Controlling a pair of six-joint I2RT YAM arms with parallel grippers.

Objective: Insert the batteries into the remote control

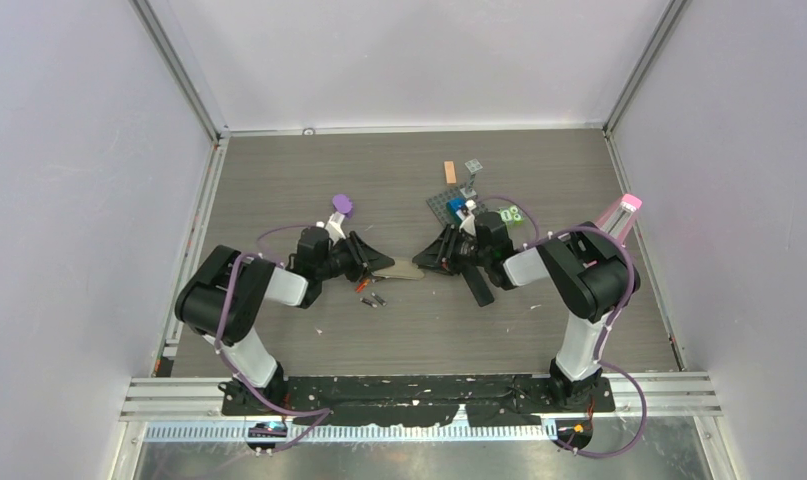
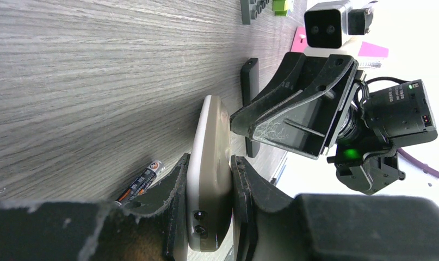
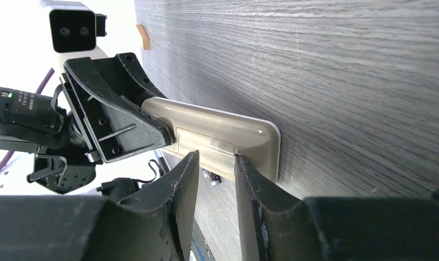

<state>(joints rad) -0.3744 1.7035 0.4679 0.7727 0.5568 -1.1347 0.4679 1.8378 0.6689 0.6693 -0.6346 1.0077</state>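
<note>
The beige remote control [image 1: 406, 270] is held on edge between the two arms. My left gripper [image 1: 387, 265] is shut on one end of it; in the left wrist view both fingers [image 2: 180, 179] press the remote [image 2: 209, 136] flat. My right gripper [image 1: 426, 262] faces it from the other side. In the right wrist view its jaws [image 3: 216, 157] stand a little apart, tips against the remote's [image 3: 217, 136] edge at the battery cover, nothing between them. The batteries [image 1: 370, 294] lie on the table below the remote; one dark and orange cell shows in the left wrist view [image 2: 142, 181].
A long black bar [image 1: 476, 285] lies on the table under the right wrist. A grey baseplate [image 1: 449, 200] with bricks, a green brick [image 1: 511, 213] and an orange strip [image 1: 449, 172] lie behind. A purple-capped piece [image 1: 341, 205] stands back left, a pink one [image 1: 627, 210] at right.
</note>
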